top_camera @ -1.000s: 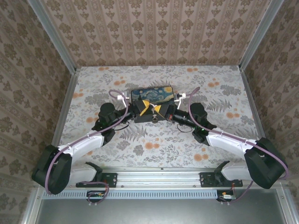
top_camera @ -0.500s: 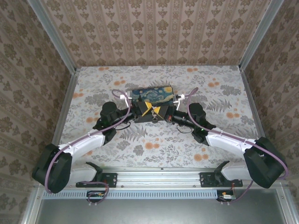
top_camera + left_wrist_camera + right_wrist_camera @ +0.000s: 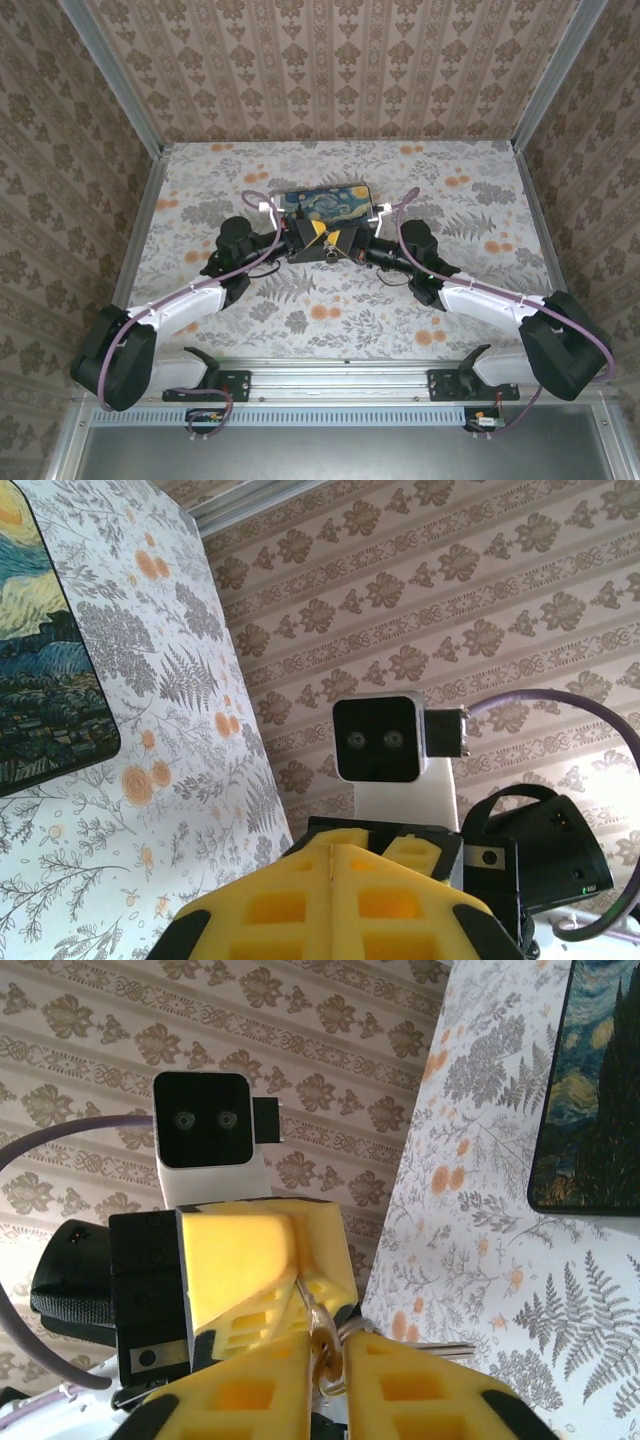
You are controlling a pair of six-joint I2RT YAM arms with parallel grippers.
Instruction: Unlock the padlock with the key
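Note:
In front of the black box with the starry-night lid (image 3: 325,200), my two grippers meet tip to tip. My left gripper (image 3: 318,233) is shut, its yellow fingers (image 3: 260,1260) pinching the thin blade of the key (image 3: 321,1331). The key's brass head and its ring (image 3: 356,1326) sit in the narrow gap of my right gripper (image 3: 328,1345), whose jaws stand slightly apart. From the left wrist, my left gripper (image 3: 330,848) shows only a hairline seam. A tiny silvery speck (image 3: 331,256) at the box's front may be the padlock; it is too small to tell.
A second key (image 3: 441,1351) sticks out sideways from the ring. The floral cloth (image 3: 330,310) covers the table, with patterned walls (image 3: 330,70) on three sides. The right wrist's camera block (image 3: 378,740) faces my left gripper at close range.
My left gripper has closed onto the key's blade. My right gripper's jaws, shut before, have parted a little. My left gripper has edged slightly to the right, my right one slightly down.

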